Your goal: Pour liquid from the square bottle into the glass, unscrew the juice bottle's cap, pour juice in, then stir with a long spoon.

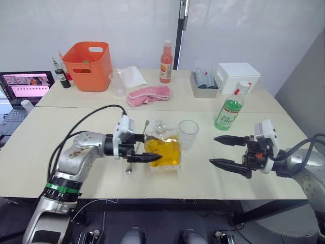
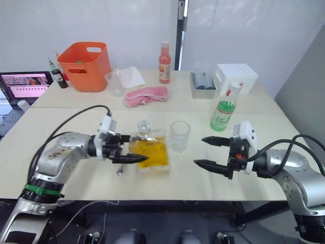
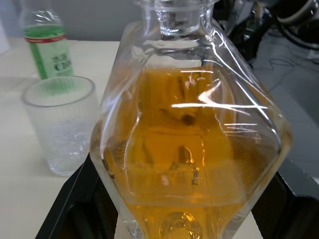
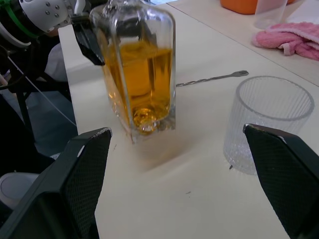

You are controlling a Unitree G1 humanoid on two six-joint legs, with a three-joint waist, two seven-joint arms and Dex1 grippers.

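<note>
First step, grasp stage: the left pincer (image 1: 147, 147) straddles the square bottle (image 1: 163, 152), standing on the bench (image 1: 76, 122) beside the empty glass (image 1: 188, 134); jaws closed on the bottle. The right pincer (image 1: 219, 150) waits agape, empty. Next: lift and tilt.

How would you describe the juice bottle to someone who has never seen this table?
Look at the near table, on its far right side. The juice bottle stands there alone, right of the glass. It is slim and green with a white cap, unlike the squat amber square bottle.
</note>
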